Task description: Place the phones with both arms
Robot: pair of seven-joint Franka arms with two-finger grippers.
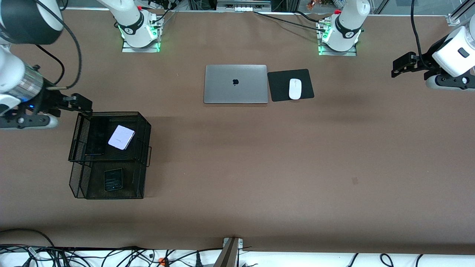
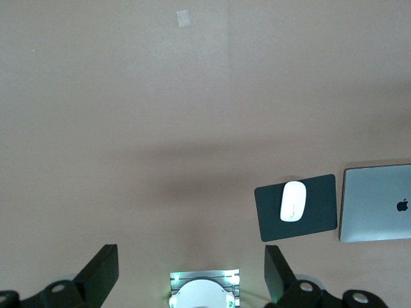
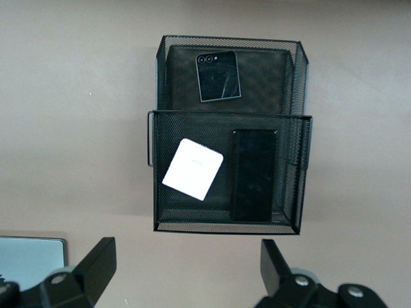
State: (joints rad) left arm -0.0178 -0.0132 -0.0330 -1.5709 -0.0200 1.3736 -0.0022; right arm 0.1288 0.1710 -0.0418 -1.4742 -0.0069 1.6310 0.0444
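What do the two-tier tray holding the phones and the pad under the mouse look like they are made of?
Two-tier tray: black wire mesh, most likely metal; the table and the phones show through its fine grid walls. Pad under the mouse: a thin matte black sheet, probably fabric or rubber; it lies flat and shows no shine.

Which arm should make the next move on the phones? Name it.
Right. The right gripper, open, hovers at the mesh tray holding all three phones. The left gripper, open, waits over bare table at the left arm's end, beside the mouse pad.
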